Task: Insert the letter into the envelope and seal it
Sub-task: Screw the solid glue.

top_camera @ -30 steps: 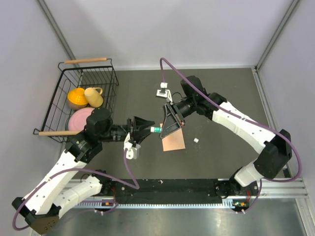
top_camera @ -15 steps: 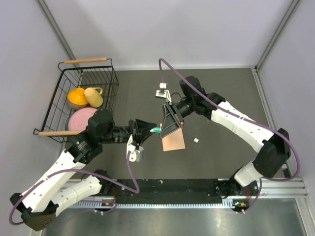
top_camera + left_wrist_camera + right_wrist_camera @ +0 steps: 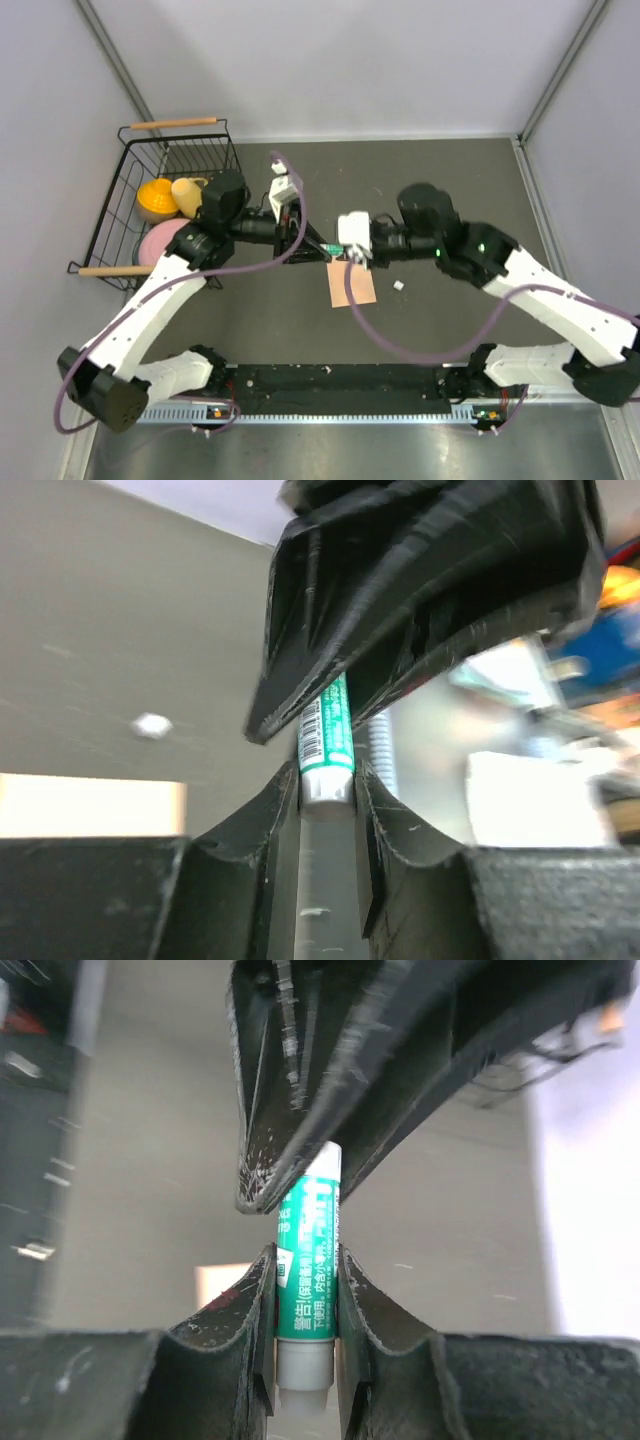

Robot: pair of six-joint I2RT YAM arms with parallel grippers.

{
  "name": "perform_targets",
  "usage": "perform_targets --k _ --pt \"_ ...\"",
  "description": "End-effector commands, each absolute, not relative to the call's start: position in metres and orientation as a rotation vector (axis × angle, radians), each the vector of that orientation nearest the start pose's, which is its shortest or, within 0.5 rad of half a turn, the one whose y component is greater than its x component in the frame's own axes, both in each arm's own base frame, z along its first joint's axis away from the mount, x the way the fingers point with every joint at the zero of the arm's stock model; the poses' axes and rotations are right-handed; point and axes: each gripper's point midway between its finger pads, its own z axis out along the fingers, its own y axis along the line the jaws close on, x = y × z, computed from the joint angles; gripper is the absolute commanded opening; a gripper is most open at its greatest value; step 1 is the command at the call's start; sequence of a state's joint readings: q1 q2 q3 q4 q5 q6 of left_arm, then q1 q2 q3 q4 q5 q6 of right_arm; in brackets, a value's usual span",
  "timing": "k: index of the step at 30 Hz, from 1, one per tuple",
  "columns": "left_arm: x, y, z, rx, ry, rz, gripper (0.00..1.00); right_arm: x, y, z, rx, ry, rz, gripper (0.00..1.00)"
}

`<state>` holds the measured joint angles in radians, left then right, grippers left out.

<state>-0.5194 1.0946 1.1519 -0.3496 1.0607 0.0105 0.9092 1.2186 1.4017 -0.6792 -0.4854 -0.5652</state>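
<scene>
Peach paper envelope [image 3: 352,288]: flat on counter [image 3: 450,190], centre, well apart from all edges. Far end sits under the pincers, so long axis & flap direction can't be told. L pincer [image 3: 325,775] & R pincer [image 3: 303,1260]: tip to tip over envelope's far edge, each clamped on one end of glue stick [image 3: 308,1225]. Wire basket [image 3: 110,215], far-left corner: orange bowl [image 3: 155,198], yellow cup [image 3: 188,195], pink plate [image 3: 160,240].

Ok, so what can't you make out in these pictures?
Top view: the glue stick, nearly hidden between the left pincer and right pincer.
Top view: whether a letter is inside the envelope; its own paper hides that.
Top view: the white speck, too small to identify.
</scene>
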Motion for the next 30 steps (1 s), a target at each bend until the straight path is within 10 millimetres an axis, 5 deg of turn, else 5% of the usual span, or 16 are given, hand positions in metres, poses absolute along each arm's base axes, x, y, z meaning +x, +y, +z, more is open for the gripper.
perform_targets --k 1,2,4,8,11,12,13,15,16,17,18,19,22,26,30 --pt "0.164 -0.279 0.347 0.855 1.802 -1.942 0.00 0.198 0.317 0.347 -1.626 0.796 0.063 0.00" --pt "0.165 -0.281 0.344 0.733 1.889 -2.050 0.00 0.200 0.318 0.332 -1.634 0.775 0.015 0.00" --pt "0.173 -0.283 0.325 0.553 1.935 -2.119 0.00 0.201 0.318 0.356 -1.545 0.666 -0.082 0.00" --pt "0.182 -0.276 0.325 0.344 2.008 -2.168 0.06 0.202 0.313 0.348 -1.546 0.720 -0.082 0.00" --pt "0.185 -0.262 0.337 0.474 1.867 -2.081 0.40 0.198 0.304 0.333 -1.587 0.902 0.050 0.00" --pt "0.194 -0.252 0.339 0.470 1.848 -2.036 0.53 0.185 0.310 0.326 -1.589 0.975 0.233 0.00" --pt "0.201 -0.245 0.344 0.543 1.778 -1.946 0.64 0.181 0.309 0.336 -1.571 1.025 0.322 0.00" --pt "0.209 -0.224 0.344 0.564 1.760 -1.810 0.89 0.171 0.303 0.306 -1.600 1.261 0.573 0.00" --pt "0.218 -0.217 0.350 0.764 1.593 -1.573 0.97 0.169 0.305 0.315 -1.576 1.315 0.657 0.00" --pt "0.218 -0.212 0.354 0.832 1.533 -1.412 0.99 0.172 0.294 0.305 -1.552 1.451 0.732 0.00" --pt "0.212 -0.205 0.344 0.855 1.622 -1.297 0.99 0.152 0.300 0.308 -1.525 1.523 0.953 0.00" --pt "0.217 -0.200 0.345 1.106 1.385 -0.948 0.99 0.155 0.306 0.306 -1.490 1.607 1.057 0.00" --pt "0.218 -0.197 0.329 1.349 1.114 -0.521 0.99 0.137 0.311 0.308 -1.351 1.824 1.491 0.00" --pt "0.182 -0.210 0.322 1.546 0.757 -0.276 0.95 0.125 0.318 0.315 -1.195 2.010 1.841 0.00" --pt "0.173 -0.221 0.319 1.614 0.674 -0.238 0.83 0.127 0.326 0.318 -1.101 2.064 2.016 0.00"
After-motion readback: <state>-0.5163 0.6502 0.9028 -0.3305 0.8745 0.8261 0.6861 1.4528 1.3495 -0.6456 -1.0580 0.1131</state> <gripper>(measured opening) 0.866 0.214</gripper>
